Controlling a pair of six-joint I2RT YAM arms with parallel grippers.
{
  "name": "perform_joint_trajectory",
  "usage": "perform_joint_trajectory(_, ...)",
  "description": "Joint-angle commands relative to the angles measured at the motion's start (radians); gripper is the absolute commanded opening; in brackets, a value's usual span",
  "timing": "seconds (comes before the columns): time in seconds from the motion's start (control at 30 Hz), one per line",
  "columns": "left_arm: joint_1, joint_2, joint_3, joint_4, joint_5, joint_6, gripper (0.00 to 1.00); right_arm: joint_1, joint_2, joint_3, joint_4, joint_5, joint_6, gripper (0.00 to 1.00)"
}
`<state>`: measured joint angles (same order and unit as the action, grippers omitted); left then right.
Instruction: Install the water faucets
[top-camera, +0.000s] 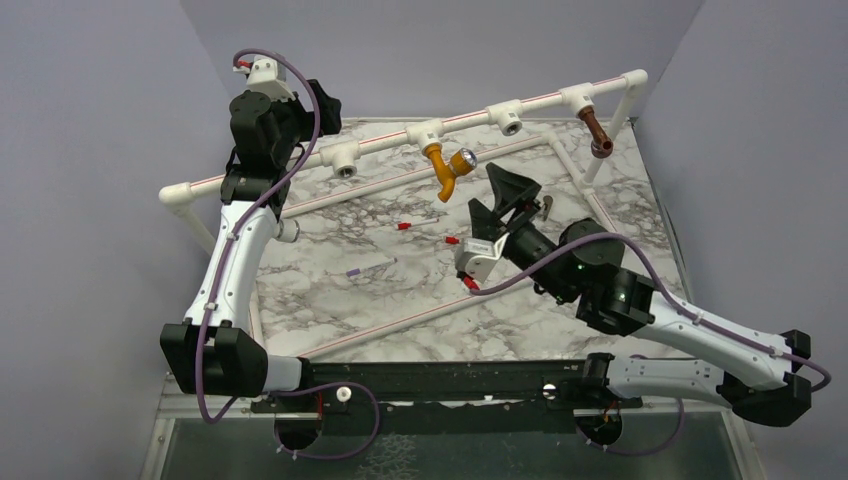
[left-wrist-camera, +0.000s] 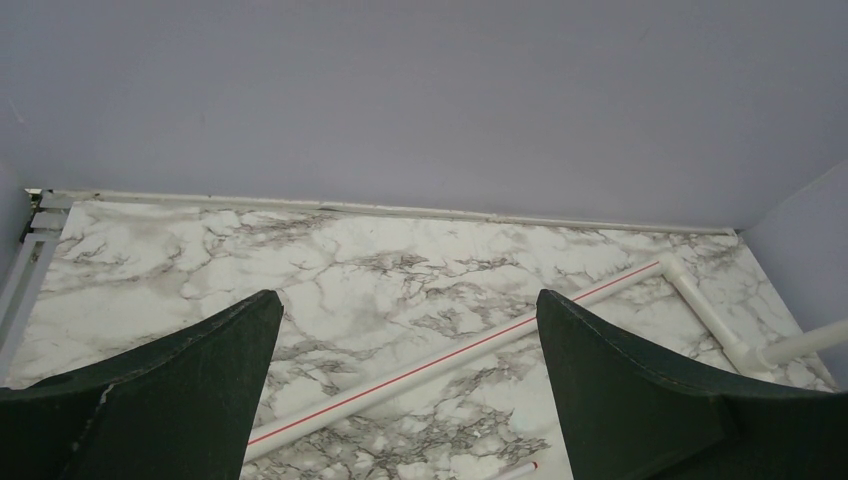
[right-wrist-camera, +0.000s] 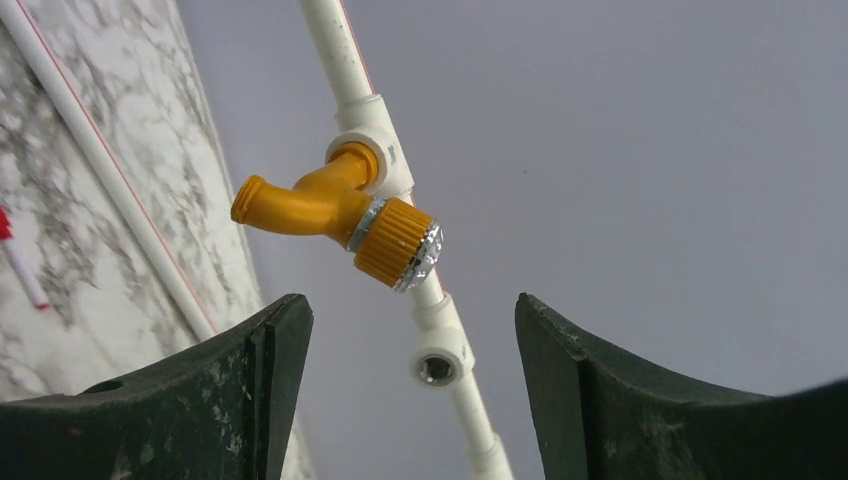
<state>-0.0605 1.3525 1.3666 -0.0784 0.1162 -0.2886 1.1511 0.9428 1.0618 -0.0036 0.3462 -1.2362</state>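
**At the raised pipe rail: both faucets seated, both grippers empty**

Orange faucet sits in a tee fitting on the pipe rail. Spout points down toward the table, silvery cap faces the right gripper. Brown faucet hangs from the fitting at the rail's far right end.

Right gripper: jaws fairly wide, nothing between them, just short of the orange one and not touching it. Left gripper: fully spread, empty, up by the rail's left end, looking across the marble table.

Risks, my read:
- If right goes in to snug it, the pads may land on the cap rather than the body. That turns the handle, not the thread.
- Rail looks like light plastic on thin legs. A side push could flex or shift it and cock the faucet.

Can't tell:
- How deep either thread sits; the joints are too small.
- Brown one shows only from above, tiny.
- Two empty tees gape; no spare faucet in sight.
- Small red-tipped bits on the marble: unidentifiable.
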Motion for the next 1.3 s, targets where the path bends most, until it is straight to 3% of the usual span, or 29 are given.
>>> perform_joint_trajectory(0.0,0.037,0.063,-0.072,-0.146,0.031,-0.003,0.99,0.006,0.048,-0.004,-0.026,0.025,-0.429,0.78)
perform_joint_trajectory(0.3,0.038,0.067,-0.070,-0.146,0.033,-0.003,0.99,0.006,0.178,0.026,-0.023,0.077,-0.695,0.78)
perform_joint_trajectory(0.6,0.039,0.068,-0.070,-0.146,0.037,-0.004,0.99,0.006,0.258,0.059,-0.025,0.106,-0.756,0.77)
perform_joint_trajectory(0.77,0.039,0.067,-0.070,-0.147,0.036,-0.003,0.99,0.006,0.285,0.054,0.008,0.132,-0.752,0.72)
perform_joint_trajectory(1.0,0.038,0.066,-0.070,-0.147,0.033,0.000,0.99,0.003,0.330,0.049,0.127,0.205,-0.713,0.50)
perform_joint_trajectory(1.13,0.039,0.067,-0.070,-0.147,0.033,-0.001,0.99,0.002,0.341,0.034,0.186,0.249,-0.694,0.17)
perform_joint_trajectory(1.27,0.039,0.068,-0.069,-0.149,0.034,-0.001,0.99,0.003,0.326,0.006,0.272,0.268,-0.679,0.01)
